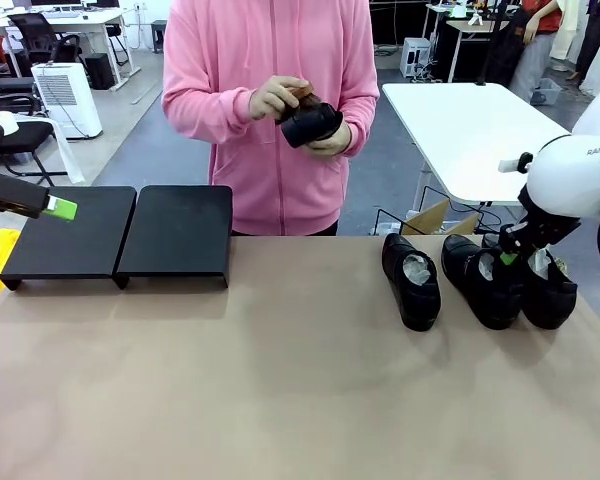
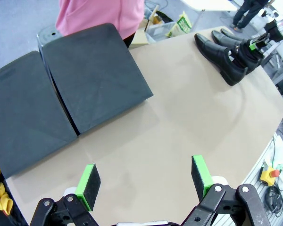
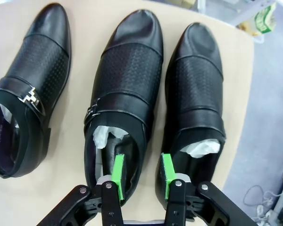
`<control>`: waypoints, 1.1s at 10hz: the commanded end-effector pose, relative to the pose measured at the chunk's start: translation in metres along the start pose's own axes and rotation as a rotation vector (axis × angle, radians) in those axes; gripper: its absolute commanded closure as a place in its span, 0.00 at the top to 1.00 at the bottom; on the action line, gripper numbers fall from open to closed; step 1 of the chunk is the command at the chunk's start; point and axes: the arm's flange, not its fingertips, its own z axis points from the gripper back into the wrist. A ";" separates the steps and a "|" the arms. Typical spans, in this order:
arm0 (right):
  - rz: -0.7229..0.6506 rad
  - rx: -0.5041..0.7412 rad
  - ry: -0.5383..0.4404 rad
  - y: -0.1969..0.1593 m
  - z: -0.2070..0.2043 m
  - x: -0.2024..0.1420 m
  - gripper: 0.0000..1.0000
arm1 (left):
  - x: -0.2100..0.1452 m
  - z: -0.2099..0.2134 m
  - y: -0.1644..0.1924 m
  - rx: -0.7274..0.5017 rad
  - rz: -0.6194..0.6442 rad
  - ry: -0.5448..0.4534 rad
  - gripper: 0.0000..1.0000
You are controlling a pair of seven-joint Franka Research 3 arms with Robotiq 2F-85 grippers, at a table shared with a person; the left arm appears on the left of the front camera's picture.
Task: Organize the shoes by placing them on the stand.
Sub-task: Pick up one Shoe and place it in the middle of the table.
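Straddling middle shoe (image 3: 127, 70) at its side wall with right gripper (image 3: 142, 162), one pad (image 3: 117, 172) inside; holding left gripper (image 2: 144, 174) wide open, stand (image 2: 85, 80) ahead.

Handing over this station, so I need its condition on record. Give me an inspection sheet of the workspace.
Surface: tan table, bare in the middle.
Job's things: stand unloaded; three shoes on the table's right; fourth shoe in the person's hands.
Clutter: yellow cloth at the table's left edge.
Grippers: left gripper open above the table; right gripper straddling the middle shoe at its side wall, grip unclear.
Cables: bundle off the table edge.
Surroundings: white table behind.
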 end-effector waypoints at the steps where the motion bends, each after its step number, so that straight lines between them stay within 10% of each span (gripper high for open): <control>1: -0.016 0.007 0.045 0.001 -0.009 0.009 0.42 | 0.001 0.000 0.001 -0.015 -0.004 -0.005 1.00; 9: -0.034 0.048 0.132 0.004 -0.046 0.008 0.42 | 0.001 0.000 0.001 -0.015 -0.004 -0.005 1.00; 11: -0.022 0.056 0.137 0.003 -0.046 0.008 0.06 | 0.001 0.000 0.001 -0.015 -0.004 -0.005 1.00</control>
